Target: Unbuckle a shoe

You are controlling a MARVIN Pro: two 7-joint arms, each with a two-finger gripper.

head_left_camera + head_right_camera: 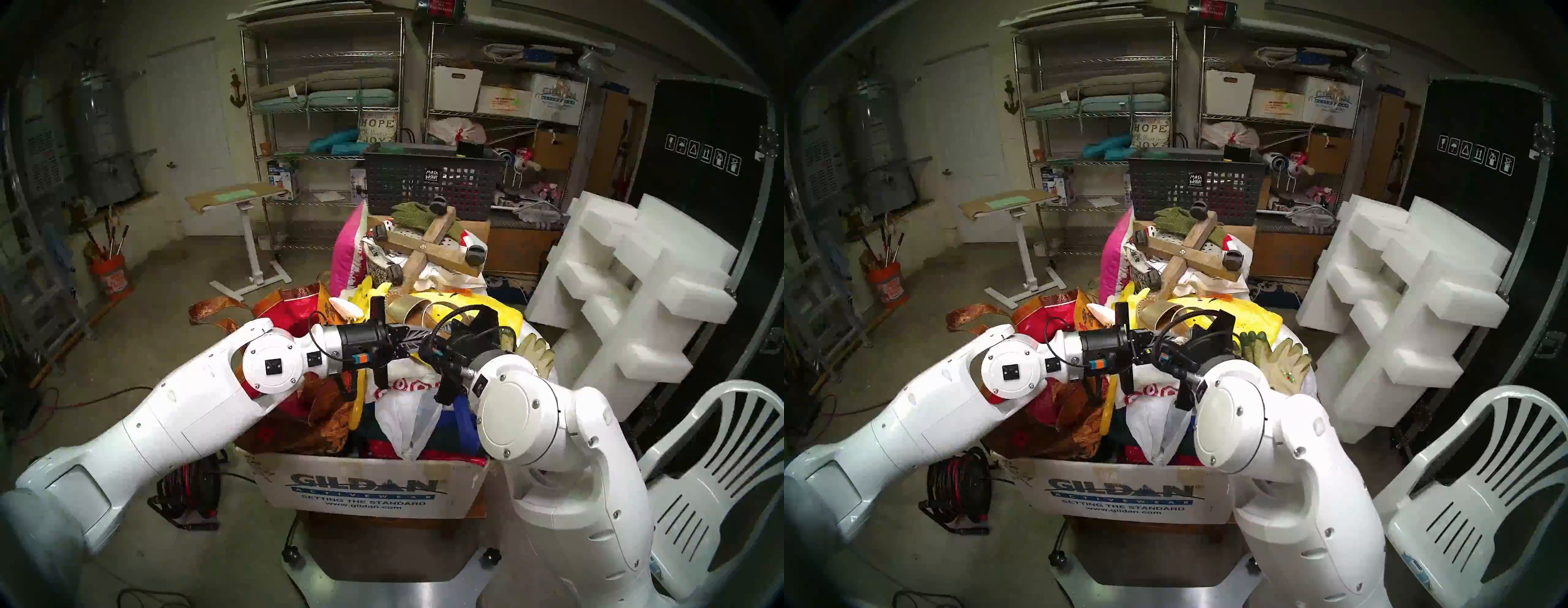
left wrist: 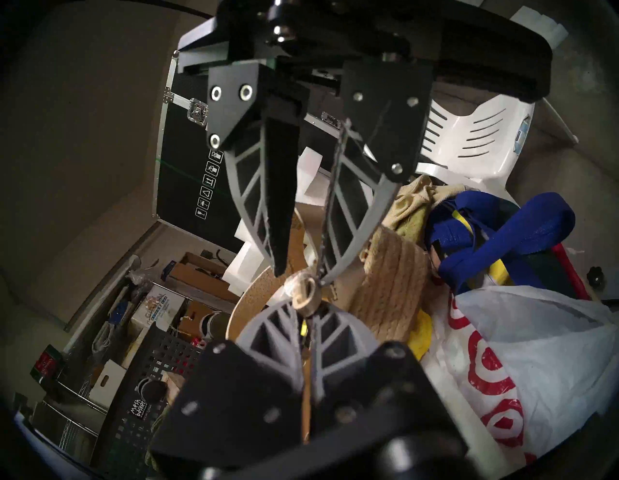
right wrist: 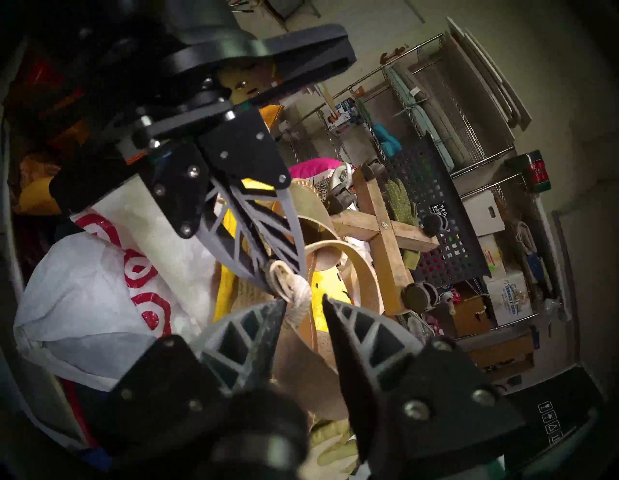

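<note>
**A:** Starting at the left, what is the left gripper (image 2: 310, 298) doing?

**B:** It is clenching a curled loop of the thin gold strap (image 2: 303, 295), its fingertips meeting on it just beside the braided jute sole (image 2: 392, 285). The sandal (image 1: 418, 312) is lying high on the heaped Gildan box (image 1: 369, 488), next to a Target bag (image 2: 502, 368).

**A:** And further right?

**B:** The right gripper (image 3: 303, 301) is standing parted around the same strap end, one fingertip (image 3: 279, 306) brushing it, the other apart; I am judging it not yet closed.

**A:** How is the thing going to handle?

**B:** I am guessing light overall, the sole stiff and rough, the strap limp, thin and slick. It is probably sliding out of any loose pinch. Taking the free strap end close to the buckle looks best, though I cannot make out the buckle itself.
</note>
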